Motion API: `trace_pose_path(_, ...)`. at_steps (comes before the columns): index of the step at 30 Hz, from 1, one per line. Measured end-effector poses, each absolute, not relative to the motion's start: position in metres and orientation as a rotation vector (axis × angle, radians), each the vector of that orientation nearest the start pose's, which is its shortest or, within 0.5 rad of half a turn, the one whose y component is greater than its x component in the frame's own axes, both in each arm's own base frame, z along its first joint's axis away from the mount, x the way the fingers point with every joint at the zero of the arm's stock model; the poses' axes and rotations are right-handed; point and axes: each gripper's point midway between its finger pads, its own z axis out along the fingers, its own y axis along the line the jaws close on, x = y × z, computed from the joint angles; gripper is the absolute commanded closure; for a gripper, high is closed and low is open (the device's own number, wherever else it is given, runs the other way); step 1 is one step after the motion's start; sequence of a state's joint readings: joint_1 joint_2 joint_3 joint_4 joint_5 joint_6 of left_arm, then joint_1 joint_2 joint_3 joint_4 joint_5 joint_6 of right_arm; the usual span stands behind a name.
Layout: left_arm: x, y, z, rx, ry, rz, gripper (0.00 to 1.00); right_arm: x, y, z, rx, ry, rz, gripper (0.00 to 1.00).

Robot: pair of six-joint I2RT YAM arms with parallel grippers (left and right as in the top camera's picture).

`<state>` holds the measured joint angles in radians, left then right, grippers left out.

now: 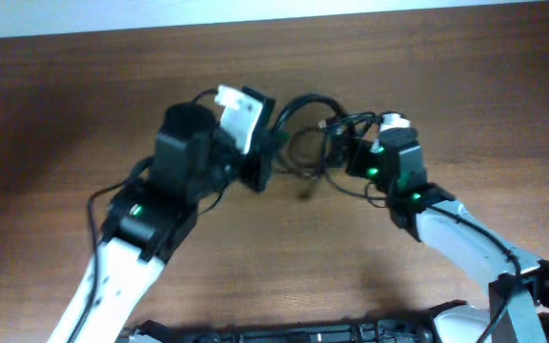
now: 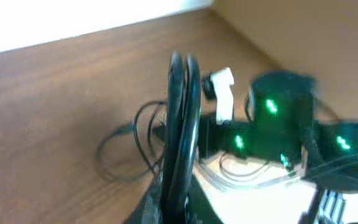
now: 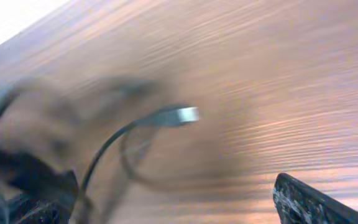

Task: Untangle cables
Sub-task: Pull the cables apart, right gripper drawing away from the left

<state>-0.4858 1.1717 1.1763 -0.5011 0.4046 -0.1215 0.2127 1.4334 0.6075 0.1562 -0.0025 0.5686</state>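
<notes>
The cables (image 1: pixel 305 145) are thin black cords lying tangled on the wooden table between my two grippers. My left gripper (image 1: pixel 267 154) is shut on a doubled black loop of cable (image 2: pixel 182 118), which stands up from its jaws (image 2: pixel 180 208) and arches right in the overhead view. Thin loose loops (image 2: pixel 132 140) lie on the table beyond it. My right gripper (image 1: pixel 343 148) is at the right side of the tangle. In the blurred right wrist view its fingers (image 3: pixel 173 190) are wide apart, and a cable with a silver plug end (image 3: pixel 188 114) hangs in front of them.
The table (image 1: pixel 84 105) is dark brown wood with its far edge at the top (image 1: pixel 284 21). My right arm's body with green lights (image 2: pixel 278 118) shows close behind the held loop in the left wrist view. Both arms reach in from the near edge.
</notes>
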Motion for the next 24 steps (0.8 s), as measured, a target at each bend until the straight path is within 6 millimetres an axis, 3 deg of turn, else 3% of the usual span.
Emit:
trace_pose_path(1, 0.285, -0.225, 0.313, 0.642, 2.011, -0.783, 1.00, 0.378, 0.062, 0.078, 0.462, 2.247, 0.366, 0.01)
trace_pose_path(2, 0.281, -0.203, 0.317, 0.605, 2.022, -0.740, 1.00, 0.372, 0.009, 0.067, 0.623, 2.256, 0.238, 0.01)
trace_pose_path(3, 0.287, -0.187, 0.319, 0.556, 2.025, -0.686, 1.00, 0.364, -0.021, 0.060, 0.719, 2.265, 0.176, 0.02)
trace_pose_path(5, 0.306, -0.172, 0.314, 0.496, 2.039, -0.621, 1.00, 0.360, -0.036, 0.056, 0.757, 2.276, 0.181, 0.02)
trace_pose_path(6, 0.319, -0.176, 0.304, 0.495, 2.063, -0.619, 1.00, 0.360, -0.025, 0.056, 0.717, 2.303, 0.306, 0.01)
trace_pose_path(8, 0.349, -0.193, 0.251, 0.470, 2.205, -0.630, 0.80, 0.360, 0.007, 0.071, 0.607, 2.311, 0.533, 0.01)
trace_pose_path(9, 0.364, -0.204, 0.232, 0.439, 2.236, -0.658, 0.43, 0.358, 0.018, 0.079, 0.566, 2.302, 0.611, 0.01)
trace_pose_path(10, 0.375, -0.211, 0.215, 0.420, 2.267, -0.669, 0.36, 0.357, 0.029, 0.091, 0.519, 2.285, 0.693, 0.02)
trace_pose_path(11, 0.384, -0.216, 0.183, 0.374, 2.350, -0.680, 0.10, 0.354, 0.045, 0.110, 0.443, 2.250, 0.801, 0.02)
trace_pose_path(12, 0.389, -0.213, 0.155, 0.321, 2.433, -0.657, 0.01, 0.346, 0.066, 0.132, 0.336, 2.214, 0.957, 0.02)
trace_pose_path(14, 0.400, -0.192, 0.151, 0.204, 2.442, -0.517, 0.01, 0.336, 0.092, 0.144, 0.217, 2.198, 1.114, 0.01)
trace_pose_path(15, 0.406, -0.169, 0.154, 0.059, 2.443, -0.407, 0.01, 0.329, 0.111, 0.147, 0.088, 2.199, 1.148, 0.01)
trace_pose_path(16, 0.408, -0.164, 0.155, 0.019, 2.439, -0.384, 0.01, 0.324, 0.130, 0.145, -0.015, 2.210, 1.128, 0.01)
trace_pose_path(17, 0.402, -0.137, 0.152, -0.206, 2.467, -0.275, 0.01, 0.314, 0.153, 0.143, -0.117, 2.225, 1.141, 0.01)
trace_pose_path(18, 0.400, -0.127, 0.150, -0.291, 2.470, -0.242, 0.01, 0.307, 0.173, 0.138, -0.199, 2.250, 1.106, 0.00)
trace_pose_path(19, 0.397, -0.096, 0.145, -0.467, 2.479, -0.180, 0.01, 0.300, 0.194, 0.135, -0.285, 2.269, 1.053, 0.07)
trace_pose_path(20, 0.397, -0.080, 0.142, -0.547, 2.482, -0.170, 0.01, 0.300, 0.201, 0.134, -0.303, 2.301, 0.990, 0.10)
trace_pose_path(23, 0.404, -0.023, 0.140, -0.732, 2.463, -0.236, 0.01, 0.306, 0.260, 0.170, -0.449, 2.226, 0.929, 0.15)
trace_pose_path(24, 0.406, -0.012, 0.142, -0.727, 2.459, -0.265, 0.01, 0.305, 0.278, 0.171, -0.482, 2.203, 0.945, 0.18)
